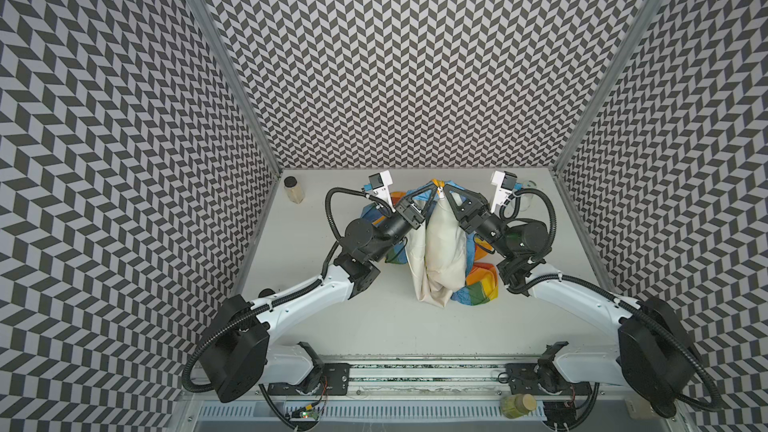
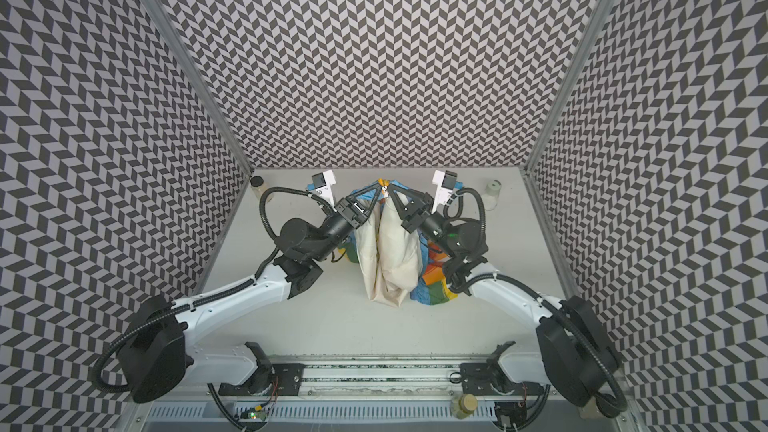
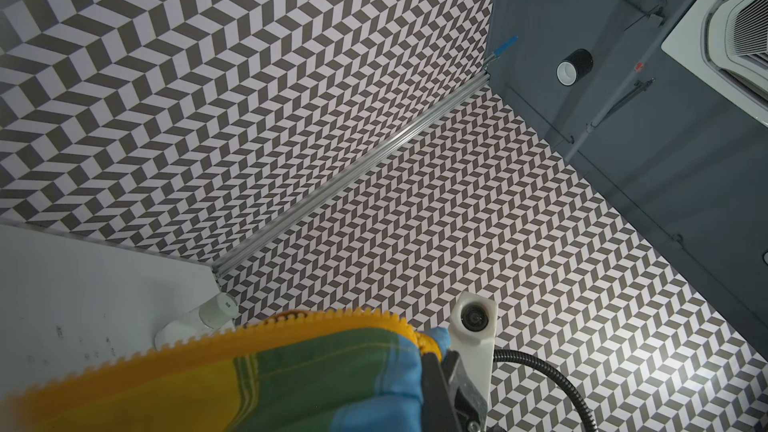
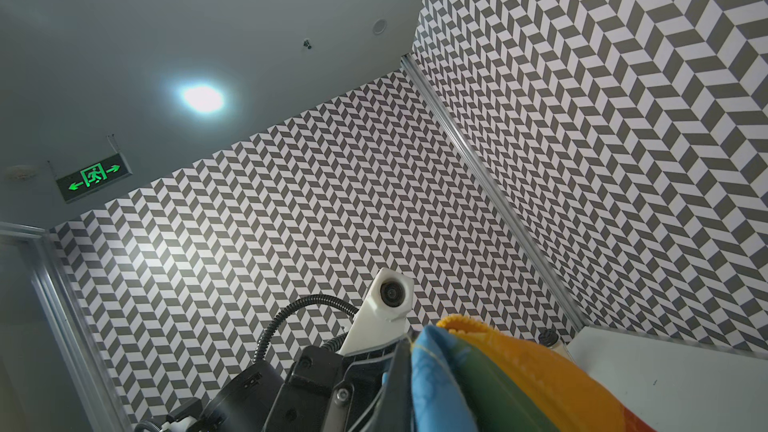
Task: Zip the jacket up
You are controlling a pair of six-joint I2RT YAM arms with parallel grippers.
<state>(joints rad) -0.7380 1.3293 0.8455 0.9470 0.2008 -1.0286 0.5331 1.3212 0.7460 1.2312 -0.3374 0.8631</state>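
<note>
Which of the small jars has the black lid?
The beige-filled jar in the far-left corner; the clear far-right jar has a pale lid, the front jar a tan one.

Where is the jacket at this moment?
In both top views the jacket is centre-back on the table, between the two arms. Its far end is pinched by the left gripper and right gripper.

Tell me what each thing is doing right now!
jacket: held up by its top, cream lining showing, bottom bunched on the table, zipper undone.
left gripper: jaws shut on the jacket's top.
right gripper: jaws shut on the jacket's top.
dark-capped bottle: upright, capped.
white-capped bottle: upright, capped.
</note>
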